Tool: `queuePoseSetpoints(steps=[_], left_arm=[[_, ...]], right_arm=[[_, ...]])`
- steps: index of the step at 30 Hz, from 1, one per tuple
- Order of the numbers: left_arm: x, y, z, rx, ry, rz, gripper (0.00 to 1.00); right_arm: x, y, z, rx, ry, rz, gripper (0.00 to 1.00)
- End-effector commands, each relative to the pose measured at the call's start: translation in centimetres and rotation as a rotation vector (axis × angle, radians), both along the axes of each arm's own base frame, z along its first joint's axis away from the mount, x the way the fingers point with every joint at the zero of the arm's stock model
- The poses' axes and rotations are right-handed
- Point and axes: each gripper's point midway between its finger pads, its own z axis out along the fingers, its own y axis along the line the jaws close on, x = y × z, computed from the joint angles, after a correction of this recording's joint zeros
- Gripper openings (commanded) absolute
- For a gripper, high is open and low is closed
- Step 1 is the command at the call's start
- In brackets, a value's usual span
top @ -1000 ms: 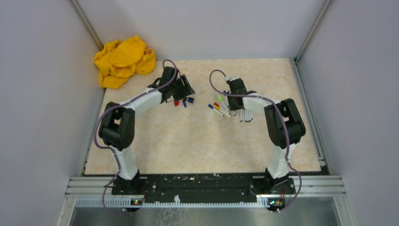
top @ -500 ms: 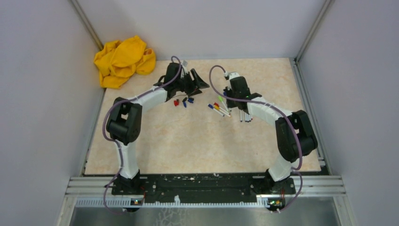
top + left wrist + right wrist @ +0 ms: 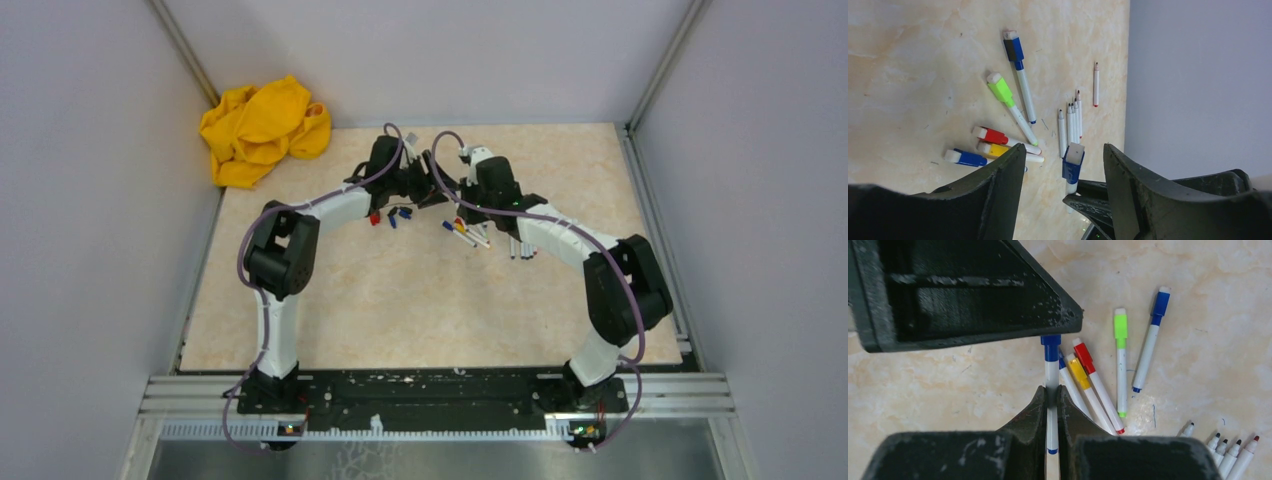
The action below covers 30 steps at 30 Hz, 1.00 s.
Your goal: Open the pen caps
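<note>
My right gripper point(image 3: 1051, 390) is shut on the white barrel of a pen point(image 3: 1051, 374), held above the table. The pen's blue cap point(image 3: 1051, 347) points at my left gripper. In the left wrist view that blue cap point(image 3: 1072, 169) stands between the fingers of my open left gripper point(image 3: 1064, 148), with a gap on each side. The two grippers meet at the table's back middle, left gripper point(image 3: 432, 178) and right gripper point(image 3: 462, 190). Loose red point(image 3: 375, 217) and blue point(image 3: 403, 212) caps lie under the left arm.
Several capped pens lie on the table: red point(image 3: 1084, 355), yellow point(image 3: 1078, 371), green point(image 3: 1120, 327) and blue point(image 3: 1160, 302). A row of uncapped pens point(image 3: 1071, 122) lies beside them. A yellow cloth point(image 3: 262, 130) is bunched in the back left corner.
Both arms have swung toward each other. My left gripper moved right, away from the loose caps, and now straddles the cap of the pen in my right gripper, which moved left.
</note>
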Motion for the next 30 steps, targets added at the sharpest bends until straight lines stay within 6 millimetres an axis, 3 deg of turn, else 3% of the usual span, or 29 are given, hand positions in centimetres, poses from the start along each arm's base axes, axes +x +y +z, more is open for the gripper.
queuePoseSetpoints(steps=[1,7,14,17,18,24,30], left_arm=[[0.1,-1.3,1.2,-0.047,-0.019,-0.021,0.63],[0.1,-1.3,1.0,-0.037,-0.019,-0.010,0.54],[0.3,-1.3,0.8,-0.032,-0.021,-0.005,0.27],[0.4,-1.2,0.8,-0.023,-0.027,-0.001,0.02],[0.5,-1.0,0.8,-0.016,-0.030,0.005,0.00],[2.1,0.5,1.6,0.064,-0.111,0.079,0.00],[7.7,4.7,3.4,0.122,-0.177,0.211,0.00]], right_arm=[[1.5,2.0,3.4,0.083,-0.082,0.016,0.00],[1.7,2.4,3.3,0.090,-0.077,0.024,0.00],[2.0,2.7,3.1,0.088,-0.074,0.026,0.00],[2.1,2.7,3.1,0.087,-0.077,0.024,0.00],[2.2,2.7,3.1,0.087,-0.077,0.024,0.00],[1.7,3.0,1.5,0.069,-0.037,0.056,0.00],[-1.8,1.5,-2.7,0.056,0.049,0.053,0.00]])
